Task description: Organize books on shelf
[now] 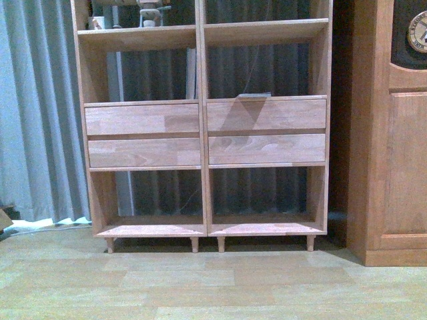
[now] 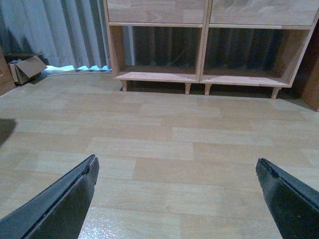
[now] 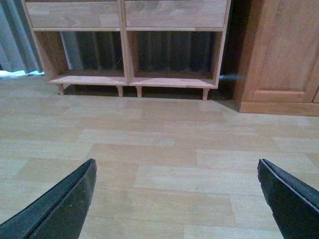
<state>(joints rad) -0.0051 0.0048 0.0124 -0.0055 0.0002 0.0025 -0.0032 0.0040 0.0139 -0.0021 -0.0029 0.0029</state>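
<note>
Released and empty: left claw (image 2: 175, 162), fingers (image 2: 65, 199) spread wide above pale plank floor (image 2: 164, 134). Same for right claw (image 3: 175, 162), parted wide, gripping nothing, low over that floor. Well ahead of both claws, shelf (image 1: 203, 133) upright on short peg legs, with four drawer fronts (image 1: 143, 120) above its bottom compartments. Above the drawers, right column, thin grey flat thing (image 1: 253, 96) lying on the compartment board; too small to tell whether a book. Higher, left column, small blurred items (image 1: 150, 13). Ahead of right claw, darker panelled cabinet (image 3: 279, 55) just beside shelf. Ahead of left claw, towards the robot's left, cardboard box (image 2: 27, 68) near grey curtain (image 2: 65, 30).
</note>
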